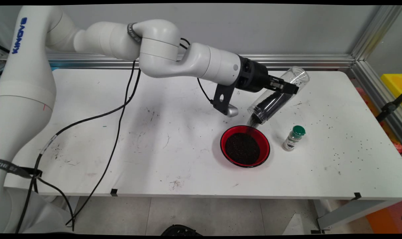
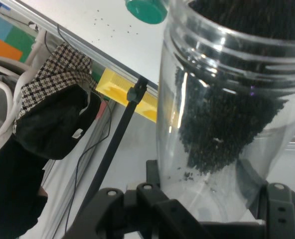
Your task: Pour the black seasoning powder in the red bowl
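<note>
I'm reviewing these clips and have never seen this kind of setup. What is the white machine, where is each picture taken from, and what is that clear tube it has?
The white machine is a robot arm ending in a black two-finger gripper. The wide picture comes from a fixed camera above the white table; the close one comes from a camera on the hand, looking along the gripper. The gripper is shut on a clear jar, tilted mouth-down, with dark grains inside. Its mouth hangs just above a red bowl already holding dark grains. Beside the bowl stands a small green-capped bottle. Stray grains dot the table.
</note>
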You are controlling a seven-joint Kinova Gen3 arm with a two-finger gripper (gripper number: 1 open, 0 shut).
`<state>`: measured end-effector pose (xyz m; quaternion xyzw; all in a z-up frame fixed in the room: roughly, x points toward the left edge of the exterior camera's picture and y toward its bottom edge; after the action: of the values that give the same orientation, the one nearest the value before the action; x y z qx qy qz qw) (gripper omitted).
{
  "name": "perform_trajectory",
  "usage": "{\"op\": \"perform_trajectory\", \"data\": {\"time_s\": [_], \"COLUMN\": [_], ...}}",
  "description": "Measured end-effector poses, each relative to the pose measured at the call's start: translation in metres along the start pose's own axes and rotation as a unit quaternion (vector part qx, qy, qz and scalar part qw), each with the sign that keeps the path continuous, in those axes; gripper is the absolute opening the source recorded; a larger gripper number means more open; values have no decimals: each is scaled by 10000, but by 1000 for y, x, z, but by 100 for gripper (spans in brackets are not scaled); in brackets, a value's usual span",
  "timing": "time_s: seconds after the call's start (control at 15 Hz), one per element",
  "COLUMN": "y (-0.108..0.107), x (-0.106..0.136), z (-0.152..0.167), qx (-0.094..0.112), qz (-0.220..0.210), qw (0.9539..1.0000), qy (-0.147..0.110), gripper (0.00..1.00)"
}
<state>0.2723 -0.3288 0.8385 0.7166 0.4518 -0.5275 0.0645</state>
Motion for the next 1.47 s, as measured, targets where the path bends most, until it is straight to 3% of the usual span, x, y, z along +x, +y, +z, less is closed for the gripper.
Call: {"op": "perform_trajectory", "data": {"time_s": [1.47], "y": [-4], "x": [0], "z": [1], "qx": [79], "qz": [185], "qw": [9997], "qy": [-104], "gripper": [0]}}
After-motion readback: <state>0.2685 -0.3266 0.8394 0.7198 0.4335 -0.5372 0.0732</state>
